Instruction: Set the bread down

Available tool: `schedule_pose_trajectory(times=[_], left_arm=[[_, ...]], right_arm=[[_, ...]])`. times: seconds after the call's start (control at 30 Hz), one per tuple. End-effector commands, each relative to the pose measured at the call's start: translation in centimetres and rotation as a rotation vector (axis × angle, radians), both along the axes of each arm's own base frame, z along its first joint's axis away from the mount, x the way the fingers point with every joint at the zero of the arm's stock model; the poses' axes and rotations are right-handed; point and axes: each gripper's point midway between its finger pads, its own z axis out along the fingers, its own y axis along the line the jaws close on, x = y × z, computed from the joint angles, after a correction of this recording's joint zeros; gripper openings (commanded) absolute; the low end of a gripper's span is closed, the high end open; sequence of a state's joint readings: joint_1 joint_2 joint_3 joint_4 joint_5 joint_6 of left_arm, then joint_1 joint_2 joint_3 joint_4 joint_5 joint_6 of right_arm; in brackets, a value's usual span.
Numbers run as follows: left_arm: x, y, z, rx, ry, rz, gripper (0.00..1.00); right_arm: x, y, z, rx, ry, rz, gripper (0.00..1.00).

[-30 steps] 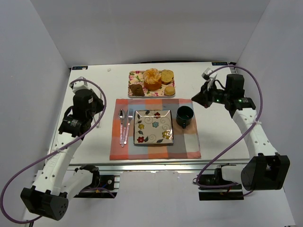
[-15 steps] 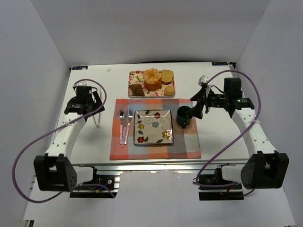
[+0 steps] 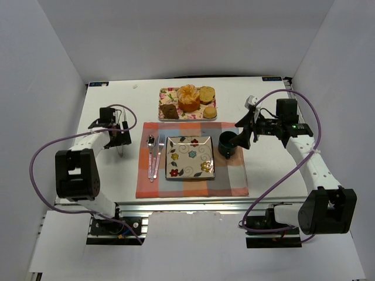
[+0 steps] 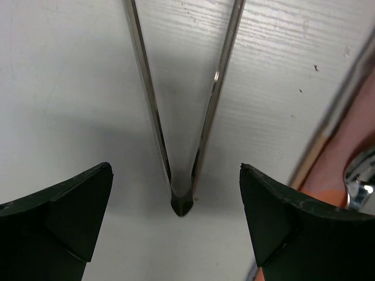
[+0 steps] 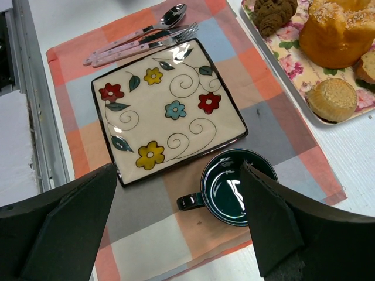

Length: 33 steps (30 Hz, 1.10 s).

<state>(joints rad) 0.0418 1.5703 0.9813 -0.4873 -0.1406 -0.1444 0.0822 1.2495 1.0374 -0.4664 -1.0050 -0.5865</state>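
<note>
Several breads lie on a floral tray [image 3: 166,93] at the back: a large orange loaf [image 3: 188,97] [image 5: 338,32], small rolls [image 3: 210,111] [image 5: 331,99] and a brown piece [image 3: 170,111] [image 5: 274,13]. A flowered square plate [image 3: 190,157] [image 5: 167,108] rests bare on the checked placemat [image 3: 193,184]. My left gripper [image 3: 120,137] [image 4: 176,170] hangs open just above the joined end of metal tongs [image 3: 120,150] [image 4: 181,199] lying on the table, one finger on each side, not touching. My right gripper [image 3: 243,136] [image 5: 179,167] is open and empty above the mug.
A dark green mug [image 3: 228,143] [image 5: 237,186] stands on the placemat right of the plate. A spoon and fork [image 3: 153,153] [image 5: 140,36] lie left of the plate. White walls enclose the table on three sides.
The left arm has swung over and lowered onto the tongs, and its gripper has opened. The right gripper moved left over the mug, then stayed almost still.
</note>
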Motion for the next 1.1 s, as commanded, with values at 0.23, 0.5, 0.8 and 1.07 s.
schedule_pose_trajectory(times=[0.23, 0.5, 0.8, 1.07], left_arm=[[4.5, 0.4, -1.8, -0.026, -0.032, -0.056, 0.95], [6.5, 0.2, -2.8, -0.045, -0.047, -0.050, 0.89], [5.5, 0.1, -3.8, -0.064, -0.047, -0.023, 0.67], [6.7, 0.0, 2.2, -0.083, -0.215, 0.007, 0.16]], right_arm=[[0.7, 0.0, 1.0, 0.019, -0.059, -0.012, 0.89], [1.2, -0.1, 0.9, 0.015, -0.056, -0.026, 0.89], [1.6, -0.3, 1.0, 0.007, -0.059, -0.043, 0.89], [1.5, -0.6, 1.2, 0.010, -0.066, -0.047, 0.89]])
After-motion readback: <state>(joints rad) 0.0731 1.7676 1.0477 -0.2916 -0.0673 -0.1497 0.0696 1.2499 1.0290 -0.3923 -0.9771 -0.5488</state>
